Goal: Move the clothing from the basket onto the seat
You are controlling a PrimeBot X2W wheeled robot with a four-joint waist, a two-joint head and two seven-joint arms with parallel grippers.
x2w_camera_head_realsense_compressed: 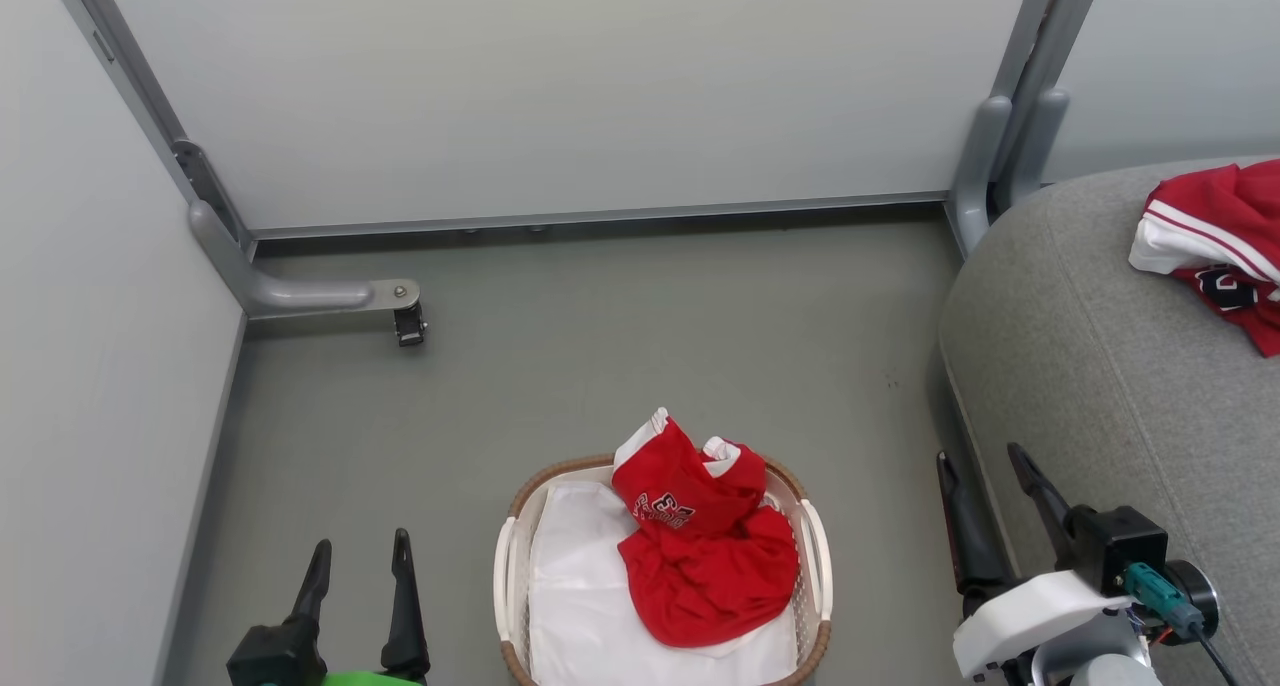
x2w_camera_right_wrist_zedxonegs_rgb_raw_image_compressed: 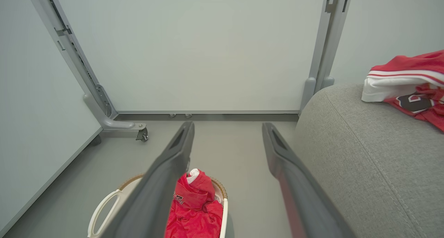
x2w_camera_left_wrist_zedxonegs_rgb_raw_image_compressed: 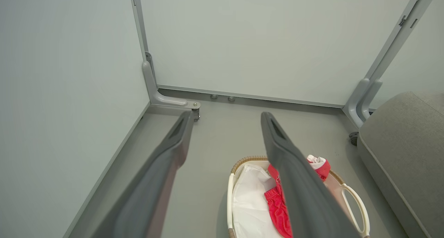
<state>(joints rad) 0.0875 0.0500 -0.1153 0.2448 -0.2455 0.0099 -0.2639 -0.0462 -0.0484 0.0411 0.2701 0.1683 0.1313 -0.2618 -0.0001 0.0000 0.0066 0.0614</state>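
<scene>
Basket (x2w_camera_head_realsense_compressed: 505, 576) stands on the floor (x2w_camera_head_realsense_compressed: 650, 346), one red garment (x2w_camera_head_realsense_compressed: 700, 556) heaped inside on its white liner (x2w_camera_head_realsense_compressed: 570, 586). Your left gripper (x2w_camera_head_realsense_compressed: 361, 541) hangs left of the basket and your right gripper (x2w_camera_head_realsense_compressed: 979, 454) right of it, both spread wide and empty. Farther right of the basket, a second red garment (x2w_camera_head_realsense_compressed: 1215, 236) lies on the seat (x2w_camera_head_realsense_compressed: 1100, 386).

Basket (x2w_camera_head_realsense_compressed: 505, 576): white perforated plastic, brown woven rim, white cloth liner (x2w_camera_head_realsense_compressed: 580, 596). Garment (x2w_camera_head_realsense_compressed: 705, 566) inside the basket: red, white trim, dark-and-white lettering. Seat (x2w_camera_head_realsense_compressed: 1090, 386) right of basket: grey fabric. Second garment (x2w_camera_head_realsense_compressed: 1210, 216) on it: red, white stripes, dark logo. Floor (x2w_camera_head_realsense_compressed: 620, 336) grey, wall panels (x2w_camera_head_realsense_compressed: 560, 86) pale grey.
</scene>
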